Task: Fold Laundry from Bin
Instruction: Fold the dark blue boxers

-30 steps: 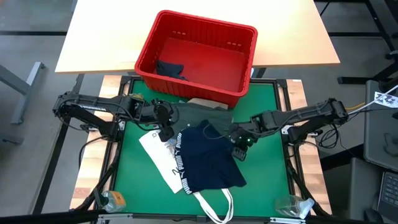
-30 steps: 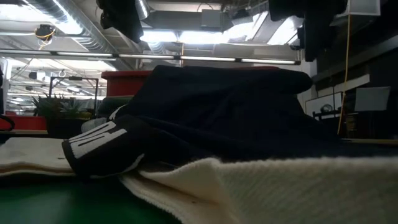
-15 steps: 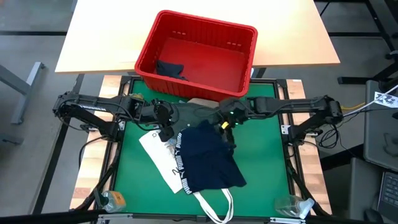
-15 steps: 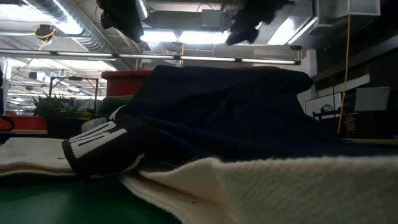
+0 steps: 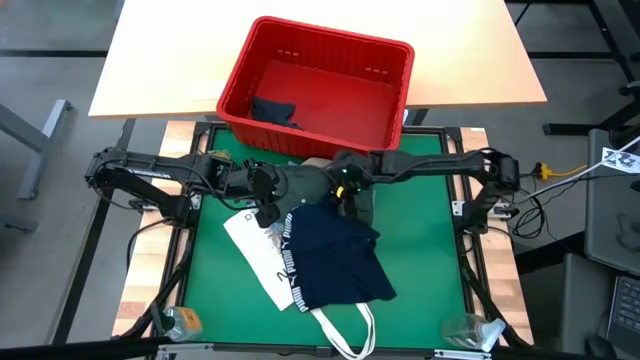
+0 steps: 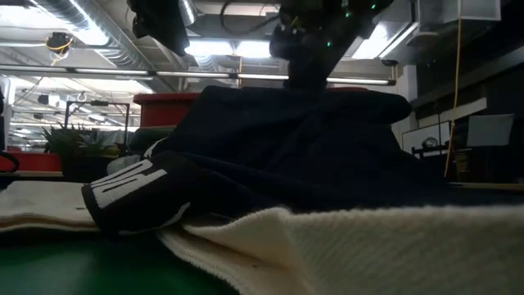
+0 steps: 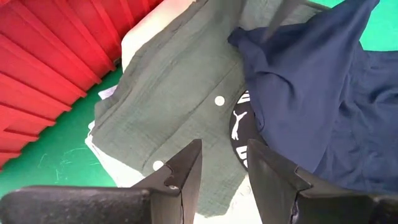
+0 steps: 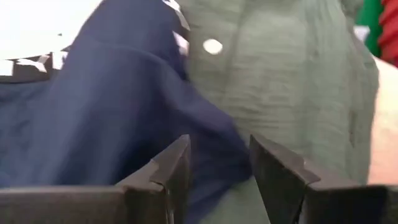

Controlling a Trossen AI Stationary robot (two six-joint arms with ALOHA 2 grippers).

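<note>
Fingers parted over the shirt and shorts

Fingers of the right gripper (image 5: 343,190) stand apart with nothing between them, as the right wrist view shows; the navy shorts (image 8: 93,106) and the olive shirt (image 8: 292,81) lie just past their tips. From above, that gripper hangs over the spot where the shorts' upper edge overlaps the shirt, close in front of the bin (image 5: 395,100). The left gripper (image 5: 264,203) also has its fingers (image 7: 186,168) apart and empty, poised over the shirt's buttoned edge beside the shorts' white lettering (image 7: 238,122). The two grippers are near each other, the shirt between them.

Outward from there, the shorts spread across the green mat (image 5: 425,250), partly covering a white tote (image 5: 255,255). The red bin sits at the mat's far edge, half on the wooden table (image 5: 160,60), with one dark garment (image 5: 272,110) left in its corner.
</note>
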